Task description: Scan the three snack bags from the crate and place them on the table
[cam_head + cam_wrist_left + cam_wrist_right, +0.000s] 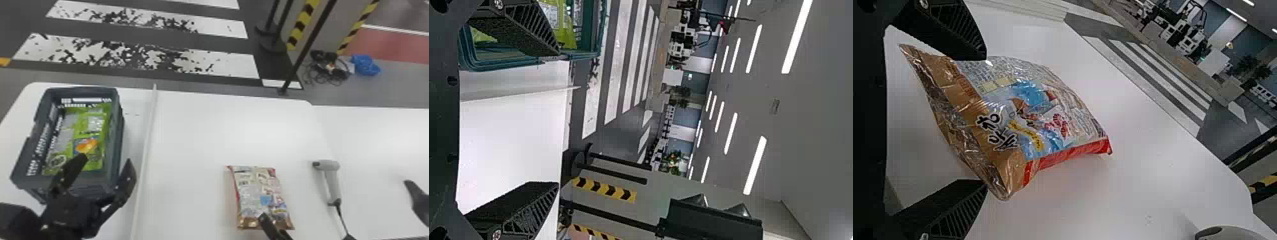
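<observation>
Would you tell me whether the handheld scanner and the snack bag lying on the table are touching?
Apart: the head view shows bare white table between the scanner and the snack bag's nearest edge.

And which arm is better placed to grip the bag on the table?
Probably the right: its open gripper is at the bag, while the left gripper is by the crate.

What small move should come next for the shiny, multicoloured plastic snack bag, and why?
Probably ease the black right gripper toward the brown end of this bag, ready to grip: its fingers are open near that end, the bag lies ungripped on the white table, and the grey gun-shaped scanner rests nearby.
</observation>
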Tool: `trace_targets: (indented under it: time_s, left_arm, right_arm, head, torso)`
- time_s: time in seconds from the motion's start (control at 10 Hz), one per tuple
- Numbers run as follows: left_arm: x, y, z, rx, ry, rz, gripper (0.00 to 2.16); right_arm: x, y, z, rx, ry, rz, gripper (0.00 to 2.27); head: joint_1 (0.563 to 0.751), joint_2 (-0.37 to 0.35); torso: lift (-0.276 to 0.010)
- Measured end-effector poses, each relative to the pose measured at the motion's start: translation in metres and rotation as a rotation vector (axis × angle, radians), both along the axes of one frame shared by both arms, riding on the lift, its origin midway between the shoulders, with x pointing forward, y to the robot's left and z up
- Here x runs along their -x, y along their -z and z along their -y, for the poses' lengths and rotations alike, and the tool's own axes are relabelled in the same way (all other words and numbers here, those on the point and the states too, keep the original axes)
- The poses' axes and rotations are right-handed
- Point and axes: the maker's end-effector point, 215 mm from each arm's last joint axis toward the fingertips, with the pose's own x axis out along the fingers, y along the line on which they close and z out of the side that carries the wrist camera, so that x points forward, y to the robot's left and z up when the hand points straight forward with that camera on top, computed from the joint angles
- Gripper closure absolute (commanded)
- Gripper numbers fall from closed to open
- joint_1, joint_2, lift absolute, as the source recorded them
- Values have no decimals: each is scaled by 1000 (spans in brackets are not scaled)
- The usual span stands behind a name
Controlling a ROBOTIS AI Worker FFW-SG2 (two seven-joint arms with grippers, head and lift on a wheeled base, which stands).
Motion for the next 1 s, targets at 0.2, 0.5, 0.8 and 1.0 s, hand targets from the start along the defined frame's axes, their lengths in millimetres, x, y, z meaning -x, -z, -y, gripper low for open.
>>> trace_targets:
  time_s: [0.2,0.5,0.8,1.0]
  left_arm:
    - [2,-1,5,6,10,4,66]
    - [5,-4,7,11,11,15,66]
    - [7,-8,8,15,10,27,66]
    - [8,-8,12,17,14,29,66]
  right_arm:
    - [-2,5,8,-8,4,-16,46]
    - [23,21,4,-65,-9,-88,46]
    - [40,15,32,-66,27,-85,53]
    - [31,-21,53,-38,41,-11,238]
  head:
    - [695,-205]
    - [695,-216]
    - [695,-275]
    - [695,-314]
  torso:
    - [-37]
    - [-37]
    - [-37]
    - [-37]
